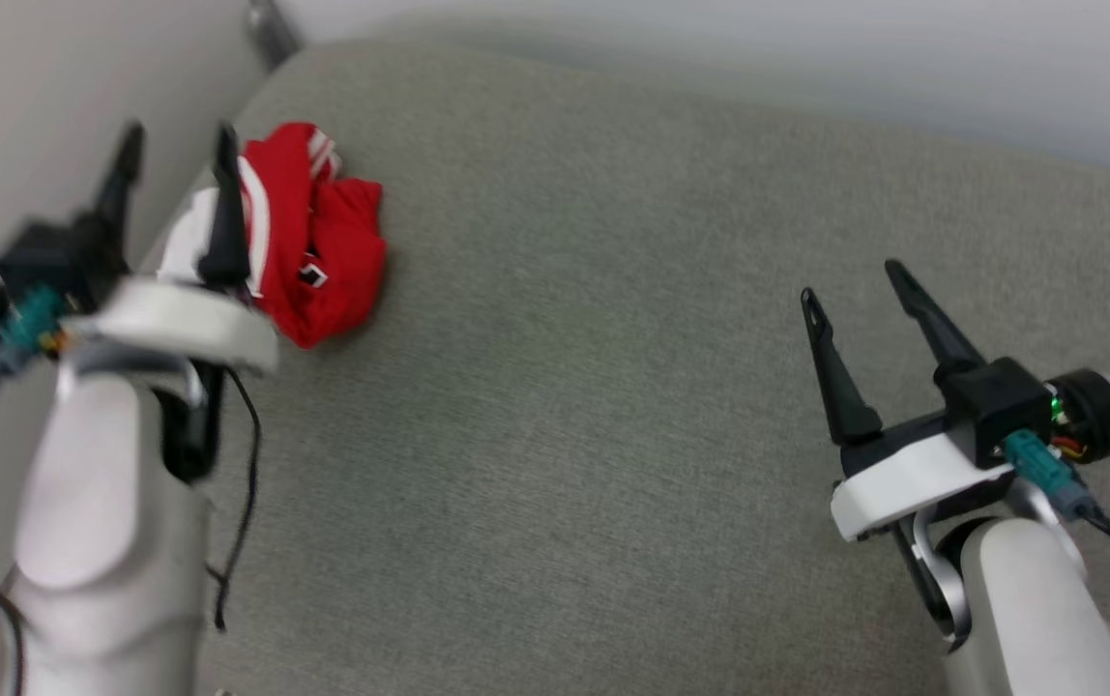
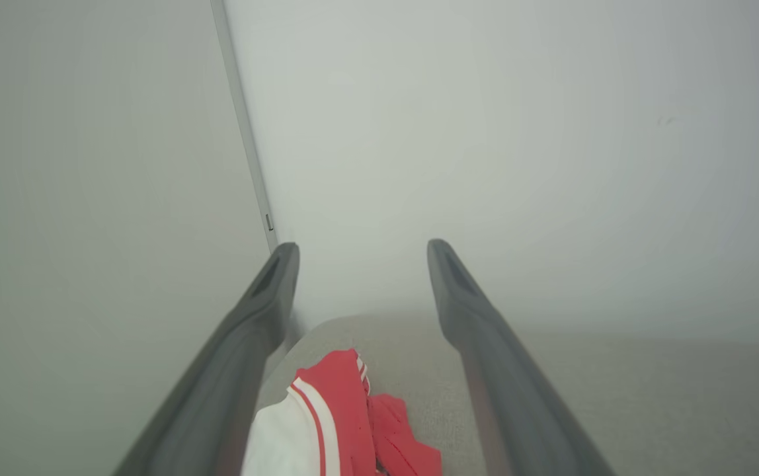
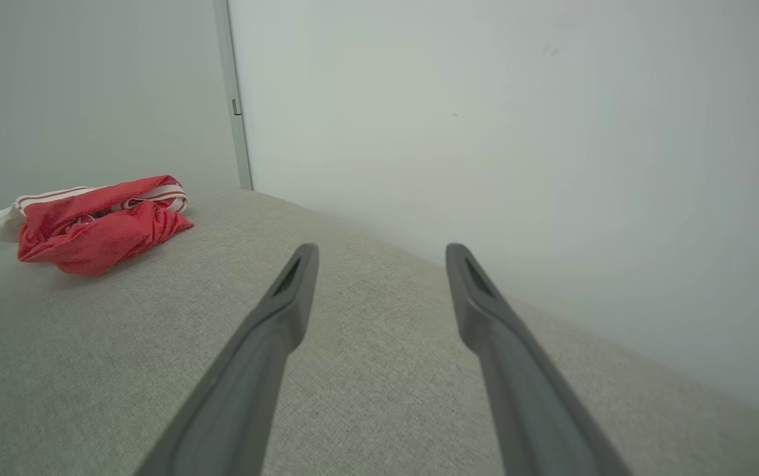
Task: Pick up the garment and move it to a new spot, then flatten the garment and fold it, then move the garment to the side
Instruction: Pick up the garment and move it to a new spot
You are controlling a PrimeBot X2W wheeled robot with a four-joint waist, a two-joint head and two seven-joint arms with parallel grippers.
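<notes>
The garment (image 1: 323, 242), red with white sleeves and striped trim, lies crumpled in a heap near the far left corner of the grey fabric surface (image 1: 613, 338). My left gripper (image 1: 178, 140) hovers open above its left part, fingers spread, nothing held. In the left wrist view the garment (image 2: 346, 423) shows low between the two fingers, below my left gripper (image 2: 359, 251). My right gripper (image 1: 850, 280) stands open over the bare surface at the right, far from the heap. In the right wrist view the garment (image 3: 95, 225) lies at the far left, beyond my right gripper (image 3: 379, 254).
Pale walls (image 1: 52, 87) close in on the left and behind the surface, meeting at a corner strip (image 3: 234, 99) just past the garment. The surface's left edge runs close beside the heap. Cables hang from both wrists.
</notes>
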